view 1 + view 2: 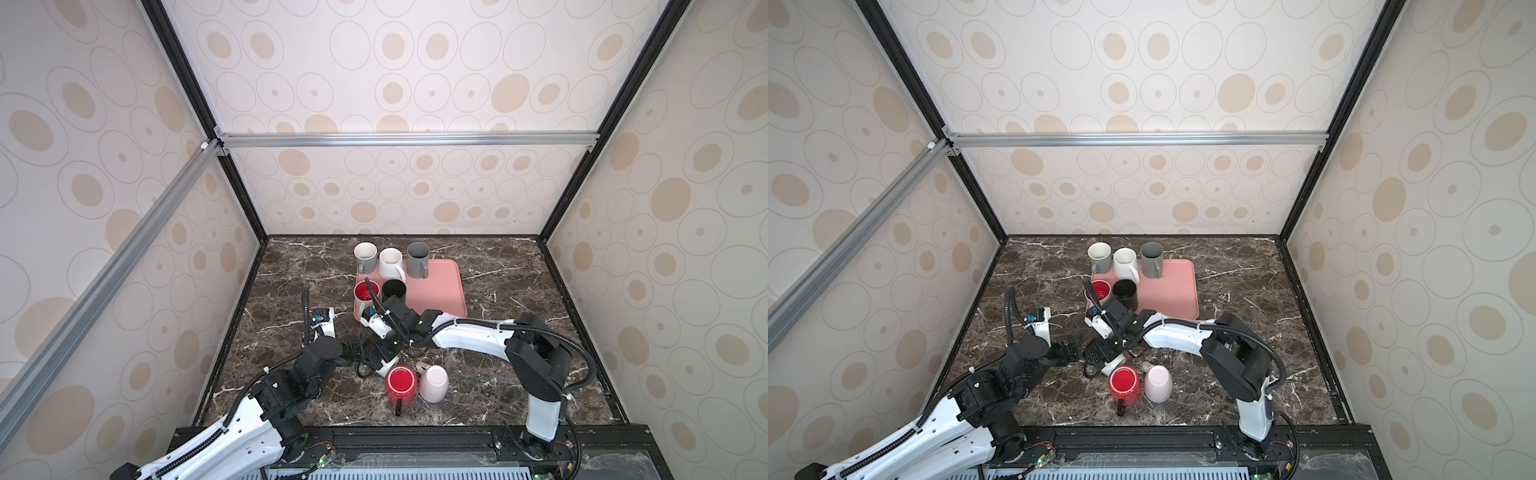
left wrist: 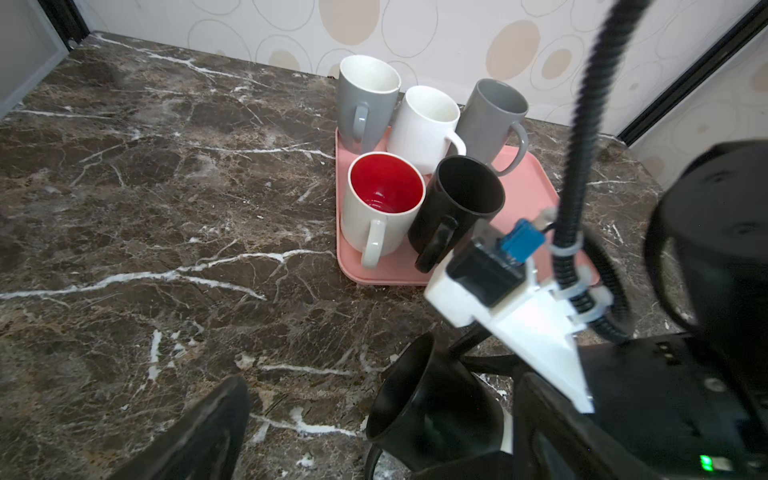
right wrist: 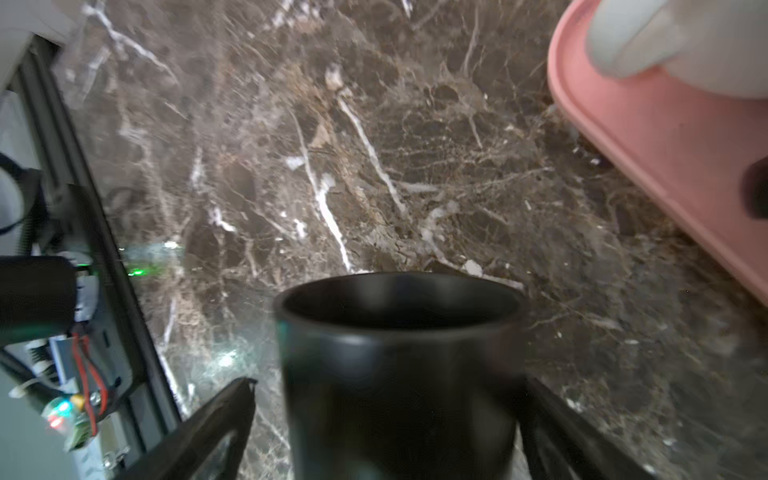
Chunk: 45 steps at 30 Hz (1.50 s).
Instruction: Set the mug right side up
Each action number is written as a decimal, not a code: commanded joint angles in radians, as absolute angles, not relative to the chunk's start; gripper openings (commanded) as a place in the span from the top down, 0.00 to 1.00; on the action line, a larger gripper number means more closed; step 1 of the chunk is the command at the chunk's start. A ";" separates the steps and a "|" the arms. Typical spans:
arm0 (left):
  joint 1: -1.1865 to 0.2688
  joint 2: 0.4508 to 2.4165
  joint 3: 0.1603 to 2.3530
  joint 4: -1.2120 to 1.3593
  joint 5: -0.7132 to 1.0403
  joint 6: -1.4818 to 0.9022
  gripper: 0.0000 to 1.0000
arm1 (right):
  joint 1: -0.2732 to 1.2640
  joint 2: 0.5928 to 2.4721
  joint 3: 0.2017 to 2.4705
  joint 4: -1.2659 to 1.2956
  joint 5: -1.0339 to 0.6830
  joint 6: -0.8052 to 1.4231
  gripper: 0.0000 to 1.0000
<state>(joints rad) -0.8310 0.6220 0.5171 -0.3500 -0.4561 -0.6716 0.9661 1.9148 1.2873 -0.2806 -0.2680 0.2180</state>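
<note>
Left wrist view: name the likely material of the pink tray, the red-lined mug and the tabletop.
Pink tray: likely plastic, matte, with a moulded rounded rim. Red-lined mug: probably glazed ceramic; its red inside shows glossy highlights. Tabletop: dark brown marble look with white veins, possibly stone or printed laminate.

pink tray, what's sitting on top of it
Five upright mugs: white-lined grey mug, white mug, plain grey mug, red-lined mug, black mug. The right arm hides the pink tray's near corner.
</note>
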 commanded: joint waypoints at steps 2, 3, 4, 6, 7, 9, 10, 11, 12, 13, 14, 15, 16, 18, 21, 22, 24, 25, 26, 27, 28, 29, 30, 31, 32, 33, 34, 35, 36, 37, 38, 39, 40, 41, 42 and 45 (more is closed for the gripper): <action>-0.827 0.602 0.548 -0.311 -0.464 -0.628 0.01 | 0.974 1.971 1.357 -0.391 -0.224 0.214 0.03; -0.827 0.601 0.548 -0.310 -0.462 -0.625 0.01 | 0.973 1.978 1.361 -0.397 -0.223 0.213 0.04; -0.828 0.599 0.546 -0.307 -0.460 -0.621 0.01 | 0.975 1.986 1.366 -0.405 -0.221 0.213 0.05; -0.827 0.595 0.542 -0.300 -0.456 -0.618 0.01 | 0.977 2.000 1.374 -0.421 -0.215 0.209 0.06; -0.827 0.594 0.538 -0.295 -0.453 -0.615 0.01 | 0.978 2.006 1.375 -0.426 -0.212 0.203 0.07; -0.828 0.593 0.533 -0.282 -0.447 -0.610 0.01 | 0.981 2.017 1.382 -0.440 -0.206 0.195 0.09; -0.827 0.595 0.530 -0.274 -0.442 -0.608 0.01 | 0.982 2.020 1.385 -0.444 -0.204 0.188 0.09; -0.827 0.595 0.527 -0.268 -0.439 -0.606 0.01 | 0.983 2.024 1.386 -0.446 -0.204 0.184 0.09; -0.827 0.597 0.525 -0.261 -0.435 -0.602 0.01 | 0.984 2.027 1.388 -0.447 -0.203 0.179 0.08; -0.827 0.600 0.525 -0.255 -0.429 -0.598 0.01 | 0.986 2.031 1.391 -0.451 -0.198 0.175 0.08; -0.827 0.606 0.526 -0.251 -0.425 -0.595 0.01 | 0.986 2.035 1.394 -0.456 -0.194 0.172 0.09; -0.827 0.609 0.528 -0.251 -0.424 -0.595 0.01 | 0.986 2.039 1.396 -0.458 -0.196 0.170 0.09; -0.827 0.612 0.529 -0.250 -0.422 -0.594 0.01 | 0.986 2.043 1.398 -0.457 -0.196 0.166 0.10; -0.827 0.615 0.532 -0.250 -0.422 -0.591 0.01 | 0.986 2.048 1.404 -0.460 -0.192 0.160 0.12; -0.826 0.615 0.534 -0.249 -0.416 -0.583 0.01 | 0.986 2.052 1.405 -0.467 -0.177 0.152 0.15; -0.827 0.615 0.534 -0.248 -0.414 -0.580 0.01 | 0.986 2.052 1.406 -0.469 -0.171 0.149 0.17; -0.827 0.618 0.535 -0.250 -0.413 -0.577 0.01 | 0.986 2.050 1.408 -0.472 -0.161 0.141 0.20; -0.826 0.618 0.535 -0.250 -0.412 -0.577 0.01 | 0.986 2.048 1.408 -0.473 -0.161 0.139 0.21; -0.827 0.619 0.535 -0.249 -0.408 -0.575 0.01 | 0.985 2.044 1.407 -0.471 -0.161 0.138 0.23; -0.827 0.620 0.535 -0.249 -0.407 -0.574 0.01 | 0.986 2.041 1.405 -0.470 -0.165 0.136 0.24; -0.827 0.620 0.535 -0.250 -0.406 -0.572 0.01 | 0.985 2.037 1.405 -0.469 -0.173 0.138 0.26; -0.827 0.620 0.537 -0.249 -0.404 -0.570 0.01 | 0.981 2.033 1.405 -0.466 -0.184 0.141 0.28; -0.827 0.620 0.537 -0.249 -0.400 -0.567 0.01 | 0.976 2.030 1.405 -0.464 -0.195 0.141 0.30; -0.827 0.620 0.538 -0.247 -0.398 -0.564 0.01 | 0.971 2.026 1.405 -0.462 -0.213 0.146 0.34; -0.827 0.621 0.540 -0.247 -0.395 -0.560 0.01 | 0.964 2.022 1.403 -0.455 -0.229 0.152 0.38; -0.827 0.621 0.544 -0.245 -0.390 -0.554 0.01 | 0.956 2.018 1.402 -0.450 -0.244 0.157 0.41; -0.827 0.624 0.548 -0.245 -0.387 -0.546 0.01 | 0.946 2.013 1.400 -0.443 -0.264 0.163 0.43; -0.827 0.626 0.554 -0.248 -0.382 -0.537 0.01 | 0.937 2.007 1.398 -0.437 -0.284 0.169 0.44; -0.827 0.630 0.559 -0.247 -0.374 -0.525 0.01 | 0.927 2.002 1.396 -0.433 -0.305 0.175 0.45; -0.827 0.636 0.568 -0.250 -0.365 -0.513 0.01 | 0.914 1.997 1.396 -0.430 -0.330 0.182 0.47; -0.827 0.646 0.580 -0.256 -0.358 -0.500 0.01 | 0.902 1.993 1.397 -0.426 -0.359 0.189 0.49; -0.828 0.655 0.589 -0.262 -0.352 -0.491 0.02 | 0.890 1.989 1.397 -0.422 -0.386 0.199 0.50; -0.827 0.668 0.600 -0.268 -0.345 -0.478 0.03 | 0.877 1.986 1.399 -0.421 -0.413 0.209 0.51; -0.827 0.681 0.609 -0.273 -0.334 -0.468 0.04 | 0.867 1.984 1.400 -0.420 -0.432 0.216 0.52; -0.828 0.700 0.621 -0.280 -0.323 -0.456 0.05 | 0.856 1.983 1.402 -0.420 -0.455 0.225 0.52; -0.827 0.756 0.662 -0.300 -0.284 -0.418 0.09 | 0.825 1.984 1.420 -0.444 -0.527 0.251 0.53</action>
<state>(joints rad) -0.8310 0.7250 0.5987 -0.2749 -0.3248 -0.4839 0.8440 2.0182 1.3975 -0.4290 -0.4084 0.2173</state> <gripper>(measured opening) 0.911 0.867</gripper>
